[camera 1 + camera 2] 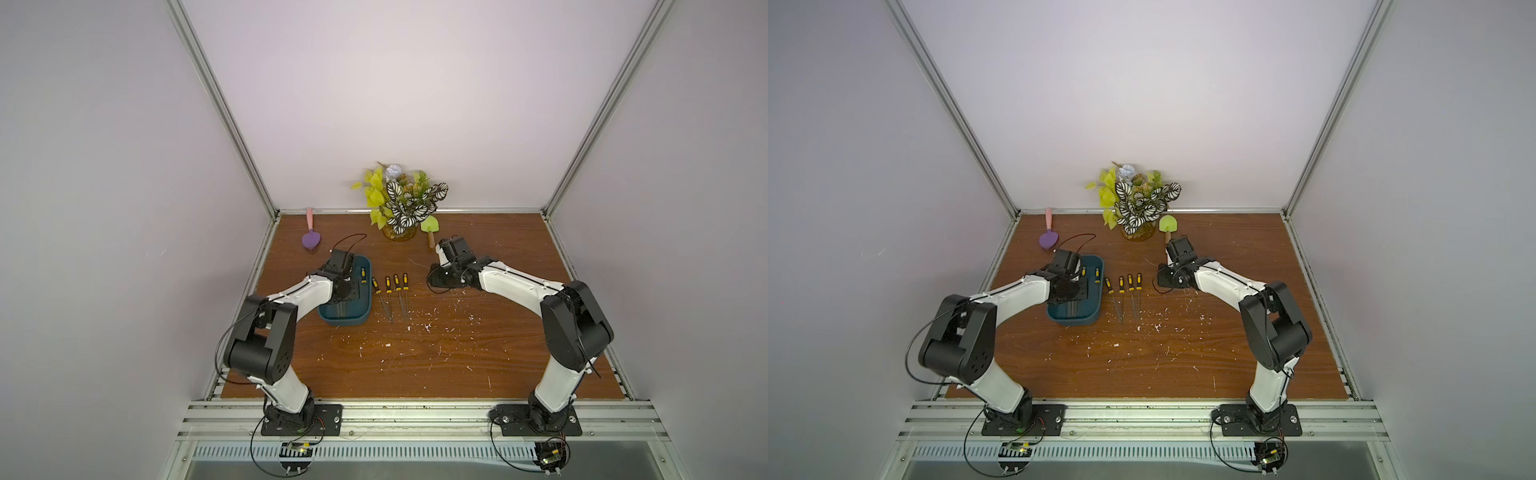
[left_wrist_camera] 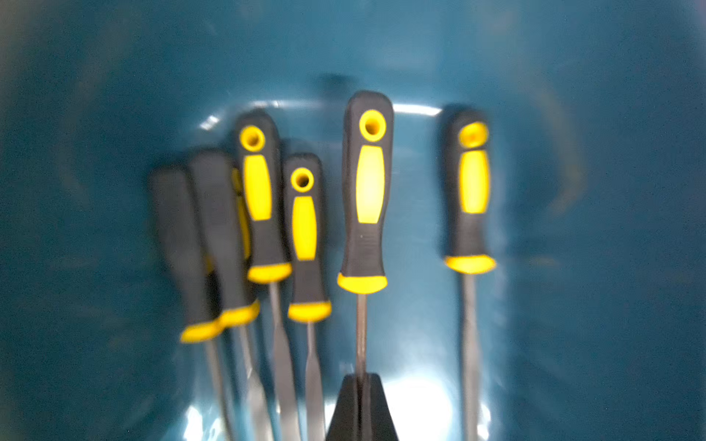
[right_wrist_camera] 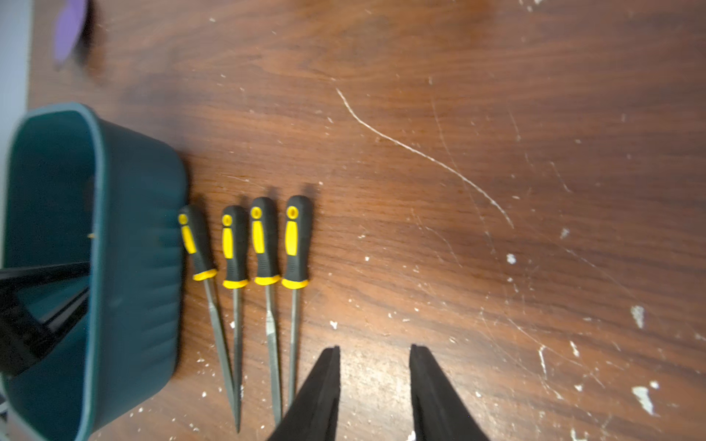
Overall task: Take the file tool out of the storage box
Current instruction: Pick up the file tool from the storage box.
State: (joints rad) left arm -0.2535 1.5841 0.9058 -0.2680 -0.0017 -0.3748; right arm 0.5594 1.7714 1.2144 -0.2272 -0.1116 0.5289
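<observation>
The storage box (image 1: 347, 321) has four files (image 3: 263, 244) laid out beside it, five more (image 2: 305, 229) loose inside. The right gripper (image 3: 374, 349) hangs open, empty — the left gripper (image 2: 359, 385) pinches a file tool (image 2: 366, 191) by its shaft, inside the box, not yet out.

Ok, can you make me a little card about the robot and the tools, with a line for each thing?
storage box: dark teal, standing on the wooden table
left gripper: down in the box, shut on a file's metal shaft
held file: black and yellow handle, inside the box
other files in the box: five
files on the table: four, in a row beside the box
right gripper: open, empty, above the table near the file tips
</observation>
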